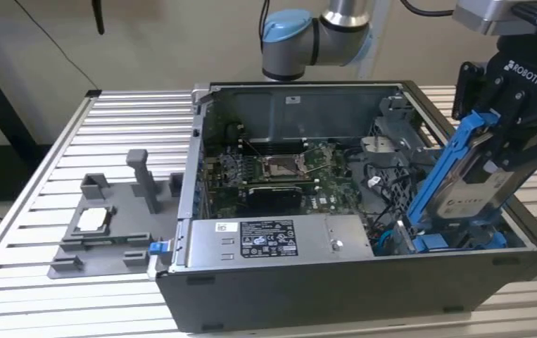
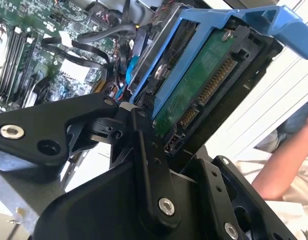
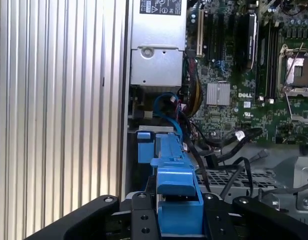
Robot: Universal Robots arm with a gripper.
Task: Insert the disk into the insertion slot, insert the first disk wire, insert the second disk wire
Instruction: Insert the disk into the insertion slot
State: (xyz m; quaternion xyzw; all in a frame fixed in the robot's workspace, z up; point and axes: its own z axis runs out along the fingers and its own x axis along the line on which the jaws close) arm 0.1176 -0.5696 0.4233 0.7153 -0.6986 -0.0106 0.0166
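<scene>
Toward the desk (image 1: pixel 136 120) edge at the exterior view's right, over the near corner of the open black computer case (image 1: pixel 343 289): pictured with the claw (image 1: pixel 504 149) clenched on the disk (image 1: pixel 470 193), gripping the upper end of its blue carrier. Holds the disk steeply tilted rather than level, lower end down at the mouth of the insertion slot (image 1: pixel 456 241), the dark cage with blue rails in that corner of the case. Impossible to tell whether touching the rails or just clear of them. Not yet seated, by the look of it, and no wire on the connector edge (image 2: pixel 214 85), bare toward the camera in the second wrist view. Shows, in the first wrist view, loose black cables (image 3: pixel 224 145) lying just beside the slot, and, in the second wrist view, a person's arm (image 2: pixel 289 160) over the desk beyond the disk. Likely trouble from here: binding against a blue rail if pressed down at this slant, for want of matching the cage's angle; snagging or pinching those cables, so close to the opening; slipping or twisting in the grip, with a hold on one end only.
</scene>
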